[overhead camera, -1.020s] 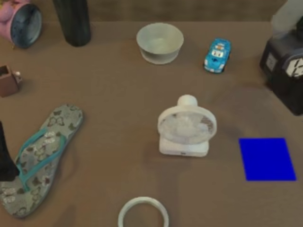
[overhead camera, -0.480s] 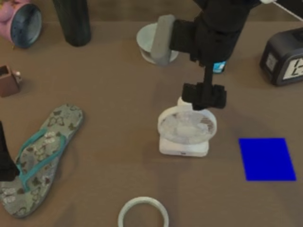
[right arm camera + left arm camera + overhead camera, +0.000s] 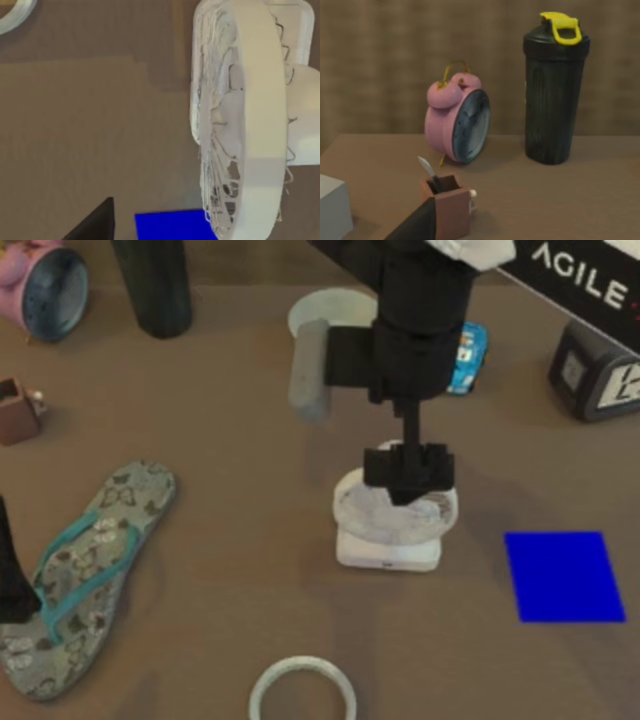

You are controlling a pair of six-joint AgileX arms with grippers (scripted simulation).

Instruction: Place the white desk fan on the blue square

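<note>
A rendered simulation scene, staged rather than lived in: a plain brown table (image 3: 230, 440) against a flat woven-textured backdrop, scattered with unrelated household items. At far left stand a pink alarm clock (image 3: 457, 120) and a black shaker bottle (image 3: 554, 90) with a yellow lid loop. A patterned flip-flop (image 3: 85, 575) lies at near left, a toy car (image 3: 465, 358) at the far side, and a black digital clock (image 3: 598, 370) at far right. The arm overhead reads "AGILE".
</note>
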